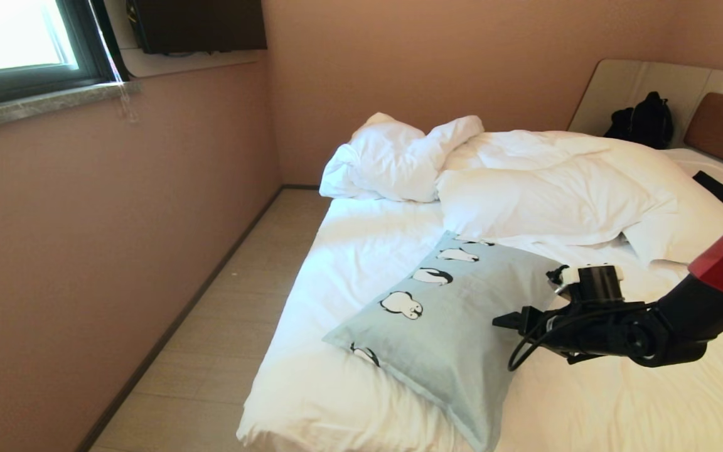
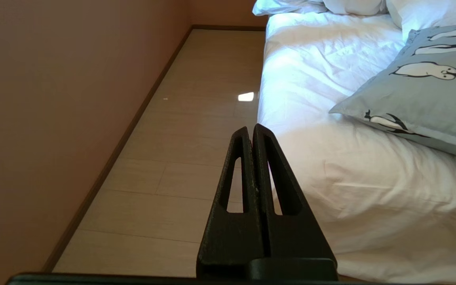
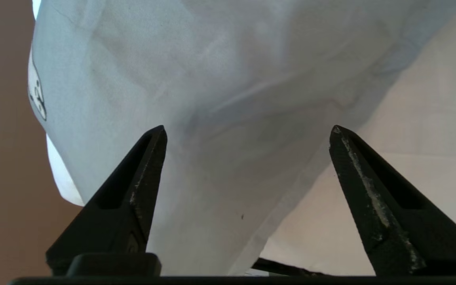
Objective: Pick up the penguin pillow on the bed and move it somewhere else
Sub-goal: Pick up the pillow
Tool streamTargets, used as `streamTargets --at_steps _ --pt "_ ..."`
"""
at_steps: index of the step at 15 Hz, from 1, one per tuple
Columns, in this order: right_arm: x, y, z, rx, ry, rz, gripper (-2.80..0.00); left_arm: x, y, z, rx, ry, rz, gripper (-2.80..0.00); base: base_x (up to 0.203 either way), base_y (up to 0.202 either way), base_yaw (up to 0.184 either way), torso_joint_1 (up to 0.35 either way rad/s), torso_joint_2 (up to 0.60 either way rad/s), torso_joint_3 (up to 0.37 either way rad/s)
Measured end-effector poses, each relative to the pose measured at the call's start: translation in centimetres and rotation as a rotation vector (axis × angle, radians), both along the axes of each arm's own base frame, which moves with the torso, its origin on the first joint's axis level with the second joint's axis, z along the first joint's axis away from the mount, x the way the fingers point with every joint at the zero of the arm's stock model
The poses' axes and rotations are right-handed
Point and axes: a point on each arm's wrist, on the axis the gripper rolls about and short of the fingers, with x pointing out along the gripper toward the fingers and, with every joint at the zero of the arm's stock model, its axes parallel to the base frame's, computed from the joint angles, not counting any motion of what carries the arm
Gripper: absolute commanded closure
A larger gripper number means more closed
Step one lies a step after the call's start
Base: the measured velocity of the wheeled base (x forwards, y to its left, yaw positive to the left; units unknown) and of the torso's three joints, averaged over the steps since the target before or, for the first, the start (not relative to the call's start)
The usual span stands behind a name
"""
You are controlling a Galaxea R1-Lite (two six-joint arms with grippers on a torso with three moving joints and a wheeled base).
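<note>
- The left gripper [image 2: 252, 132] hangs low beside the bed's near corner, over the pale plank floor [image 2: 180, 166]; its black wedge fingers are pressed flat together and grip nothing.
- The right gripper [image 3: 247, 132] sits at the pillow's right edge with its jaws spread wide; pale blue cloth fills the gap between the tips, but neither tip pinches it, so it has hold of nothing.
- The pillow [image 1: 455, 320] lies on the near part of the bed [image 1: 349, 251], close to its left edge. It is a soft, puffed rectangle of light blue fabric. Its long axis runs on a diagonal, from the near edge of the bed away toward the duvet, and a row of black-and-white penguins follows that axis along its left side.
- The far corner of the pillow touches the duvet [image 1: 556, 188], a crumpled white heap.
- Farthest off, a black bag [image 1: 647, 119] rests against the smooth beige headboard [image 1: 625, 88].
</note>
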Motion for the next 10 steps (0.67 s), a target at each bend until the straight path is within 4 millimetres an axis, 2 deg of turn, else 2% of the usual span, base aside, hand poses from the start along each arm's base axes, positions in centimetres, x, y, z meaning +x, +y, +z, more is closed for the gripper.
streamTargets --at_steps 10 --pt "2.9 1.8 -2.3 -0.037 -0.003 -0.002 -2.80 0.0 0.0 0.0 0.000 0.000 -0.001 0.00 0.000 0.000 0.000 0.000 0.00 0.000"
